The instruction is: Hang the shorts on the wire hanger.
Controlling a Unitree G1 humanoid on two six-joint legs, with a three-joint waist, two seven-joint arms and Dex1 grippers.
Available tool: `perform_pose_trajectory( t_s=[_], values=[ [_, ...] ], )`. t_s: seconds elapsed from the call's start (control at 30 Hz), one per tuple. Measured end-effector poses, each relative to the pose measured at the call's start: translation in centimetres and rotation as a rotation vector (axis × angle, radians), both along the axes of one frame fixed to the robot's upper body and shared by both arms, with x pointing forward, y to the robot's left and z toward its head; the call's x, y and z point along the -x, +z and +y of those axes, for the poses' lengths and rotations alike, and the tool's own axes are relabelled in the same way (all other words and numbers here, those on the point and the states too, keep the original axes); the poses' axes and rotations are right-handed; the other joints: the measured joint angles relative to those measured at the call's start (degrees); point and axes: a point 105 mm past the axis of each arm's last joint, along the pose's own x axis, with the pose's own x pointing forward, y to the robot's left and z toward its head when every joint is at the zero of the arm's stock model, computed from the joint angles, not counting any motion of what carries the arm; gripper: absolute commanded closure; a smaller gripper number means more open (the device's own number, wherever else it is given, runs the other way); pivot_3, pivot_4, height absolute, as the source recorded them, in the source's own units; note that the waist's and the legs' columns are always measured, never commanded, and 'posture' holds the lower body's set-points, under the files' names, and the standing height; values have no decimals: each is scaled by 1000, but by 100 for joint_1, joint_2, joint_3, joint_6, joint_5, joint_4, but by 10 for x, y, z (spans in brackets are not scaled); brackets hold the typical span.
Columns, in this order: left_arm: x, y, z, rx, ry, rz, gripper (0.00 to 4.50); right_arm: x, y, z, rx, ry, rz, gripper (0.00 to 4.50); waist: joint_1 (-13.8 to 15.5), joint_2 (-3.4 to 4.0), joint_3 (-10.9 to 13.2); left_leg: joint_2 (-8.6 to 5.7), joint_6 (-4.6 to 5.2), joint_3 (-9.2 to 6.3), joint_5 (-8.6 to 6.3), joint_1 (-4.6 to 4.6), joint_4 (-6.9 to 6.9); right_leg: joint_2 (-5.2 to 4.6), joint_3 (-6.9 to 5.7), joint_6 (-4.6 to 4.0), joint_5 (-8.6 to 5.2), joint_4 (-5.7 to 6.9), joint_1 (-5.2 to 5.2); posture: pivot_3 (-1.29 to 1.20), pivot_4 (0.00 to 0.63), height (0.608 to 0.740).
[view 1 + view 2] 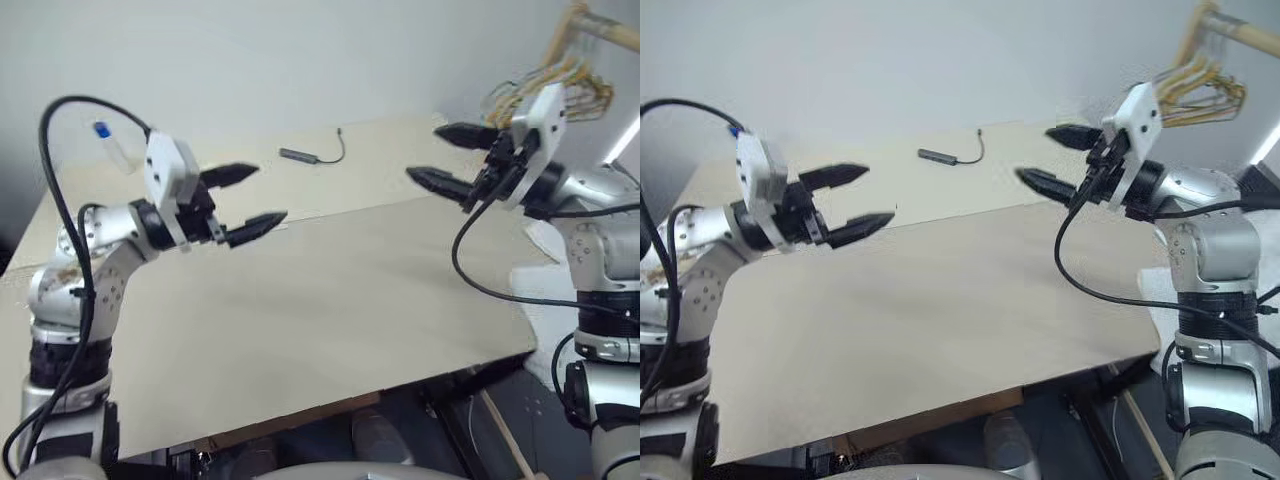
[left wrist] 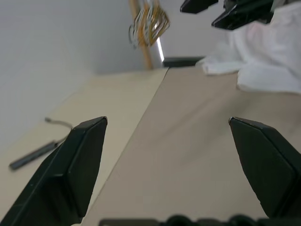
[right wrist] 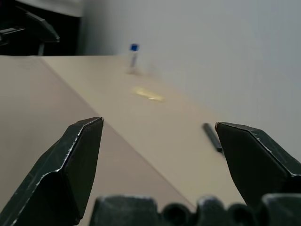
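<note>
The shorts (image 2: 265, 56) lie as a crumpled white heap with a faint pink tint at the table's right end, seen in the left wrist view just below my right gripper's dark fingers (image 2: 235, 14). Wire hangers are in view at the back right. My left gripper (image 1: 268, 193) hovers open above the left part of the table (image 1: 350, 290), pointing right with nothing between its fingers. My right gripper (image 1: 424, 150) hovers open above the right part, pointing left toward the other one, also holding nothing. A wide stretch of bare tabletop separates the two.
A dark cable with a small adapter (image 1: 305, 155) lies near the table's back. A small bottle with a blue cap (image 1: 108, 142) stands at the back left. Bunched yellowish hangers (image 1: 560, 85) hang from a wooden rod at the back right. The table's front edge runs close below the arms.
</note>
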Motion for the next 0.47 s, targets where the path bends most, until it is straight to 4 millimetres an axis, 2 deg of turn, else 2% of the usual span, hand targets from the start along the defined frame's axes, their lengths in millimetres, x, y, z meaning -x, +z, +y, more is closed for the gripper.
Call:
perform_pose_trajectory(
  t_s=[0.1,0.23,0.47],
  values=[
    [8,-11,6,-35,12,30,0,1,-12,6,40,74,53,65,348,-6,4,2,-1,0,0,-4,1,-1,-5,-5,2,1,-10,-53,0,740],
    [15,-16,15,-60,33,45,0,0,-20,6,63,100,85,65,660,-5,5,2,-2,6,0,-10,1,-2,-7,-15,7,1,-27,-53,0,740],
    [17,-18,15,-65,22,51,0,-1,-24,5,88,93,89,65,834,-5,5,-4,-8,18,4,-49,1,2,-6,-27,14,16,-74,-75,0,740]
  ],
)
